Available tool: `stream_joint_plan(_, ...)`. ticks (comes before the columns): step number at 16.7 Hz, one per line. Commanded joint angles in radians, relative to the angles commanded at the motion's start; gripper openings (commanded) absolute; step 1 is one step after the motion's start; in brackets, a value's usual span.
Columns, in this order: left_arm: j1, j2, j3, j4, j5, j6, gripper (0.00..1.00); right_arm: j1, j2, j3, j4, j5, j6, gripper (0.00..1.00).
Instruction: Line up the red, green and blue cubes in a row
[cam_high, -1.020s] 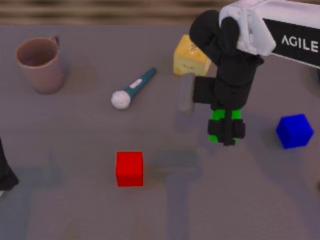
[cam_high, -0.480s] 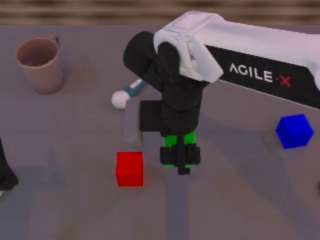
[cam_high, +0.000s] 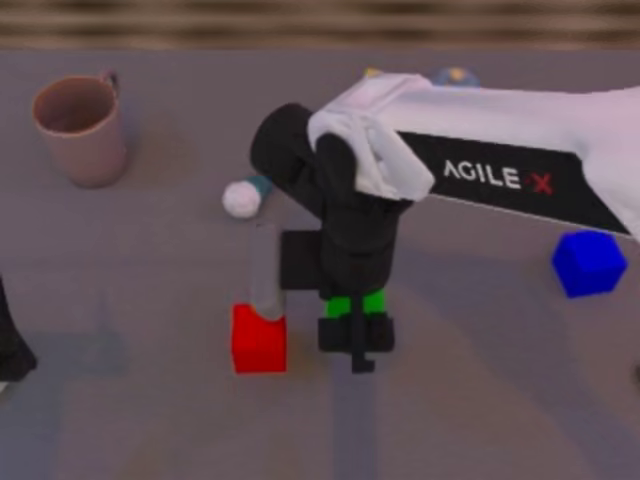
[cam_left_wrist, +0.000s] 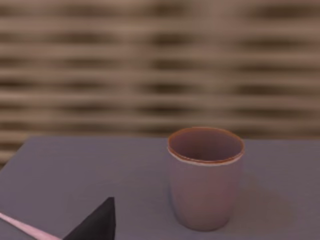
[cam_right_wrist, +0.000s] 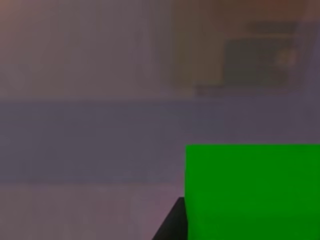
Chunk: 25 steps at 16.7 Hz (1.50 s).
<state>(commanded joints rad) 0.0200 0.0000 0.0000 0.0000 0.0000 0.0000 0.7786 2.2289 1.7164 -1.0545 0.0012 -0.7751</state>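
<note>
Beside the red cube (cam_high: 259, 340): right gripper (cam_high: 357, 335) clamped on the green cube (cam_high: 357, 304), blue cube (cam_high: 589, 263) well apart at the table's right.
Risk (a judgement): a skewed release could nudge red. Green is mostly hidden by the gripper; left gripper (cam_left_wrist: 94, 224) barely shows, state unclear.

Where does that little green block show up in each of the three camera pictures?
Top view: green cube sits just right of the red cube, mostly hidden under the right gripper that grips it.
Left wrist view: not in it; only a pink cup.
Right wrist view: green cube fills the lower right corner.
Shared landmark: the grey table.
</note>
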Motion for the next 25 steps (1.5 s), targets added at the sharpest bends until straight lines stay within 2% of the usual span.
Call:
stream_joint_plan(3,0.000,0.000,0.000,0.000,0.000,0.000,1.00,0.003,0.026,-0.060,0.085,0.001,-0.001,0.00)
stream_joint_plan(7,0.000,0.000,0.000,0.000,0.000,0.000,1.00,0.003,0.029,-0.067,0.093,0.001,-0.001,0.00)
stream_joint_plan(20,0.000,0.000,0.000,0.000,0.000,0.000,1.00,0.003,0.029,-0.067,0.093,0.001,-0.001,0.98)
stream_joint_plan(25,0.000,0.000,0.000,0.000,0.000,0.000,1.00,0.003,0.029,-0.067,0.093,0.001,-0.001,1.00)
